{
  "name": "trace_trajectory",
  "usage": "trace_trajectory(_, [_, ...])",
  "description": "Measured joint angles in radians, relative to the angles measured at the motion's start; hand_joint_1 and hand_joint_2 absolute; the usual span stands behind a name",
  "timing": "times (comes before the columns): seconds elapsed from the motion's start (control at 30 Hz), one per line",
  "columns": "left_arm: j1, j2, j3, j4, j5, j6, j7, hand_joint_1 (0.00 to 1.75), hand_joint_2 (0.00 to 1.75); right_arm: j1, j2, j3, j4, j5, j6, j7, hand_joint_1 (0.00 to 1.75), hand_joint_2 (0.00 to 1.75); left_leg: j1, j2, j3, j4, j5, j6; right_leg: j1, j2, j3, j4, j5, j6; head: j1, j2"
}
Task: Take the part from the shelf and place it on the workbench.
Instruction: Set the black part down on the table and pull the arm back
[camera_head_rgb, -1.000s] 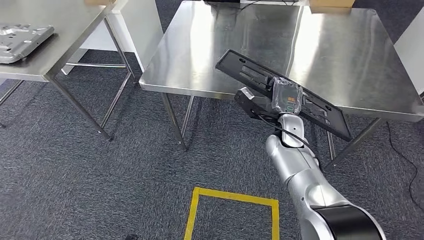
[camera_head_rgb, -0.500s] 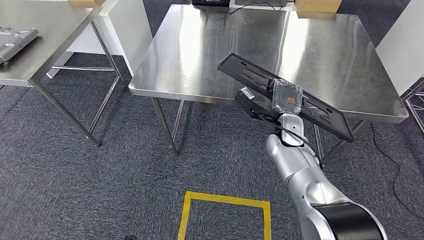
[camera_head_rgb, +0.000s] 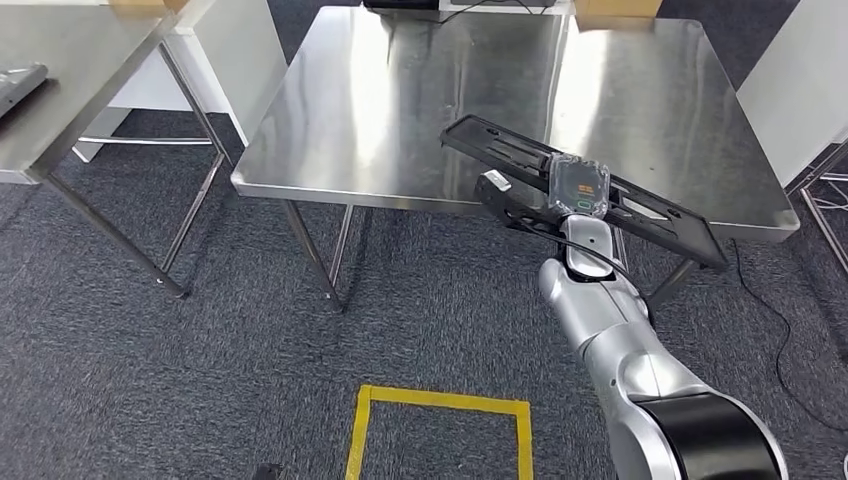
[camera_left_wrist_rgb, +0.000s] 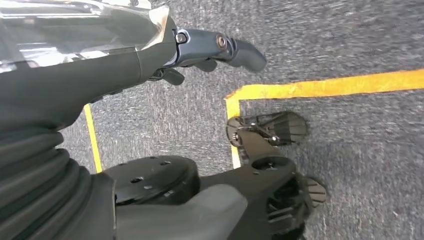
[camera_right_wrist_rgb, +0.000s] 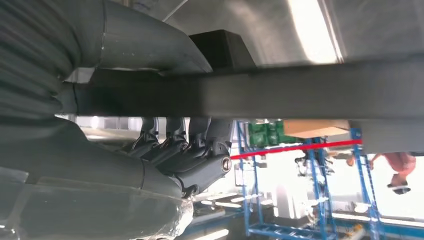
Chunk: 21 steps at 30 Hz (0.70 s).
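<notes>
Head view: the right robot hand (camera_head_rgb: 535, 205) grips a long black part (camera_head_rgb: 585, 190) from above, its fingers closed around the part near mid-length. The part is carried tilted, its far end over the near edge of the steel surface (camera_head_rgb: 400, 110) and its near end hanging past that edge, beyond the robot hand. It is not yet set down. Judgement: this is the carry-and-approach step; the next move calls for bringing the part fully over the surface, levelling it, lowering it, then releasing. A second table (camera_head_rgb: 60, 90) stands well apart on the left side, and a yellow floor marking (camera_head_rgb: 440, 402) lies in the near foreground. A cardboard box (camera_head_rgb: 615, 8) sits at the far edge of the surface, well beyond the part. Nothing stands between part and surface.

Left wrist view: the left robot hand (camera_left_wrist_rgb: 210, 47) hangs over the carpet, fingers curled in, holding nothing.

Right wrist view: the right robot hand's fingers (camera_right_wrist_rgb: 185, 150) are wrapped against the dark part; blue racking (camera_right_wrist_rgb: 310, 190) stands in the background.
</notes>
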Motion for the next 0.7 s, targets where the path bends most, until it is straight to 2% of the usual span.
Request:
trace_trajectory(0.07, [-0.006, 0.000, 0.000, 0.000, 0.007, -0.001, 0.005, 0.00, 1.75, -0.013, 0.005, 0.001, 0.001, 0.002, 0.010, 0.000, 1.75, 1.75, 0.003, -0.003, -0.053, 0.095, -0.033, -0.008, 0.000, 0.004, 0.012, -0.001, -0.007, -0.013, -0.001, 0.000])
trace_trajectory(0.13, [-0.007, 0.001, 0.001, 0.000, 0.013, 0.000, 0.008, 0.00, 1.75, -0.020, 0.009, 0.004, 0.004, 0.005, 0.018, -0.001, 1.75, 1.75, 0.003, -0.005, -0.134, 0.220, -0.074, -0.013, 0.005, 0.009, 0.020, -0.001, -0.016, -0.024, -0.001, 0.000])
trace_trajectory(0.17, [-0.007, 0.001, 0.001, 0.000, 0.015, 0.000, 0.009, 0.00, 1.75, -0.021, 0.011, 0.006, 0.007, 0.006, 0.021, -0.001, 1.75, 1.75, 0.003, -0.005, -0.163, 0.253, -0.078, -0.012, 0.008, 0.011, 0.025, -0.001, -0.020, -0.028, -0.001, 0.000])
trace_trajectory(0.2, [-0.006, 0.002, 0.001, 0.000, 0.017, 0.000, 0.010, 0.00, 1.75, -0.021, 0.013, 0.007, 0.009, 0.008, 0.024, -0.001, 1.75, 1.75, 0.002, -0.005, -0.177, 0.253, -0.063, -0.009, 0.011, 0.014, 0.031, -0.001, -0.025, -0.030, -0.001, 0.000])
trace_trajectory(0.23, [-0.006, 0.002, 0.001, 0.000, 0.017, 0.000, 0.010, 0.00, 1.75, -0.021, 0.015, 0.008, 0.010, 0.009, 0.025, -0.001, 1.75, 1.75, 0.001, -0.006, -0.171, 0.214, -0.028, -0.002, 0.014, 0.016, 0.039, -0.001, -0.031, -0.030, -0.001, 0.000])
trace_trajectory(0.27, [-0.006, 0.002, 0.002, 0.000, 0.018, 0.000, 0.010, 0.00, 1.75, -0.022, 0.016, 0.008, 0.011, 0.010, 0.025, -0.001, 1.75, 1.75, -0.001, -0.007, -0.148, 0.146, 0.020, 0.009, 0.017, 0.018, 0.047, -0.002, -0.037, -0.030, -0.001, 0.000])
trace_trajectory(0.3, [-0.006, 0.004, 0.002, 0.000, 0.018, 0.000, 0.010, 0.00, 1.75, -0.024, 0.017, 0.008, 0.012, 0.010, 0.025, -0.001, 1.75, 1.75, -0.005, -0.009, -0.121, 0.080, 0.055, 0.020, 0.019, 0.019, 0.055, -0.003, -0.043, -0.028, 0.000, 0.000])
trace_trajectory(0.33, [-0.007, 0.006, 0.002, 0.000, 0.018, 0.000, 0.010, 0.00, 1.75, -0.027, 0.018, 0.009, 0.012, 0.011, 0.026, -0.001, 1.75, 1.75, -0.010, -0.011, -0.098, 0.024, 0.073, 0.030, 0.020, 0.020, 0.061, -0.005, -0.048, -0.025, 0.001, 0.000])
trace_trajectory(0.37, [-0.008, 0.008, 0.002, 0.000, 0.019, -0.001, 0.010, 0.00, 1.75, -0.029, 0.019, 0.010, 0.013, 0.012, 0.026, -0.001, 1.75, 1.75, -0.015, -0.013, -0.082, -0.009, 0.077, 0.038, 0.019, 0.021, 0.065, -0.008, -0.052, -0.021, 0.001, 0.000])
trace_trajectory(0.43, [-0.007, 0.009, 0.002, 0.000, 0.021, -0.003, 0.009, 0.00, 1.75, -0.031, 0.020, 0.013, 0.014, 0.014, 0.028, -0.001, 1.75, 1.75, -0.023, -0.015, -0.064, -0.034, 0.064, 0.047, 0.022, 0.022, 0.074, -0.007, -0.048, -0.007, 0.000, 0.000])
trace_trajectory(0.5, [-0.006, 0.009, 0.002, 0.000, 0.024, -0.005, 0.009, 0.00, 1.75, -0.031, 0.021, 0.015, 0.014, 0.016, 0.032, -0.001, 1.75, 1.75, -0.021, -0.016, -0.035, -0.052, 0.068, 0.055, 0.025, 0.019, 0.074, 0.010, -0.052, 0.004, 0.000, 0.000])
trace_trajectory(0.53, [-0.007, 0.009, 0.002, 0.000, 0.025, -0.005, 0.009, 0.00, 1.75, -0.033, 0.021, 0.016, 0.014, 0.017, 0.033, -0.001, 1.75, 1.75, -0.019, -0.015, -0.021, -0.057, 0.068, 0.058, 0.024, 0.017, 0.061, 0.036, -0.062, 0.007, 0.001, 0.000])
trace_trajectory(0.57, [-0.007, 0.009, 0.002, 0.000, 0.026, -0.004, 0.009, 0.00, 1.75, -0.033, 0.021, 0.017, 0.015, 0.018, 0.034, -0.001, 1.75, 1.75, -0.018, -0.015, -0.012, -0.060, 0.066, 0.060, 0.023, 0.014, 0.034, 0.082, -0.079, 0.006, 0.002, 0.000])
trace_trajectory(0.63, [-0.008, 0.009, 0.003, 0.000, 0.026, -0.004, 0.010, 0.00, 1.75, -0.030, 0.021, 0.018, 0.017, 0.019, 0.038, -0.001, 1.75, 1.75, -0.018, -0.016, -0.001, -0.060, 0.054, 0.061, 0.022, 0.012, -0.044, 0.205, -0.118, 0.002, 0.003, 0.000])
trace_trajectory(0.67, [-0.007, 0.009, 0.003, 0.000, 0.027, -0.004, 0.010, 0.00, 1.75, -0.025, 0.021, 0.019, 0.019, 0.021, 0.041, -0.001, 1.75, 1.75, -0.018, -0.018, 0.006, -0.060, 0.046, 0.060, 0.022, 0.012, -0.079, 0.247, -0.129, 0.003, 0.003, 0.000])
trace_trajectory(0.7, [-0.005, 0.008, 0.003, 0.000, 0.026, -0.005, 0.010, 0.00, 1.75, -0.019, 0.020, 0.019, 0.020, 0.023, 0.044, -0.001, 1.75, 1.75, -0.018, -0.020, 0.014, -0.059, 0.038, 0.058, 0.021, 0.011, -0.098, 0.255, -0.125, 0.008, 0.004, 0.000])
